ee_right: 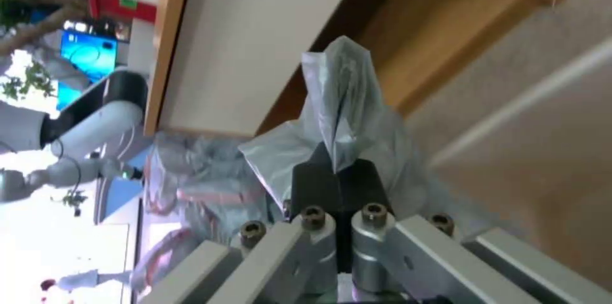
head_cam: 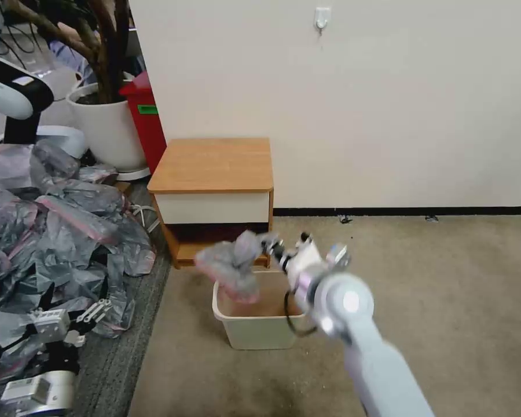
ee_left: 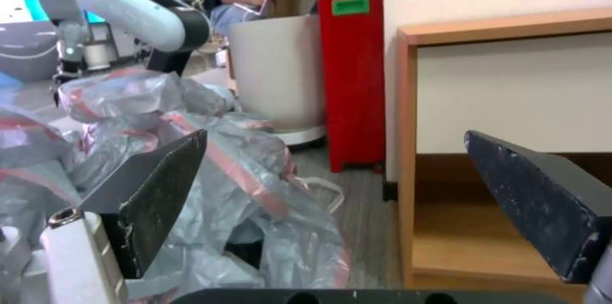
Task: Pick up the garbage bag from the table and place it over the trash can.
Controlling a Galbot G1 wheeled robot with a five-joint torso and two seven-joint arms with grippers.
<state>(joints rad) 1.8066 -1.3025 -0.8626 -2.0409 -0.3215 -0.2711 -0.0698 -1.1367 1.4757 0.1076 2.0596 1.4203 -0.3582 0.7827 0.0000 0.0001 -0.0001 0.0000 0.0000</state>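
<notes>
The right gripper [head_cam: 272,246] was clenched on a bunched fold of the garbage bag [head_cam: 233,265], suspending it above the trash can [head_cam: 259,324] for draping, while the left gripper [head_cam: 90,314], jaws released, idled beside the table [head_cam: 214,165].

Crinkly translucent plastic garbage bag [head_cam: 233,265] pinched by matt black pads of the metal right gripper [ee_right: 336,176], above the smooth cream plastic trash can [head_cam: 259,325], matt wood table [head_cam: 214,165] behind, rough carpet [head_cam: 446,278] under.
</notes>
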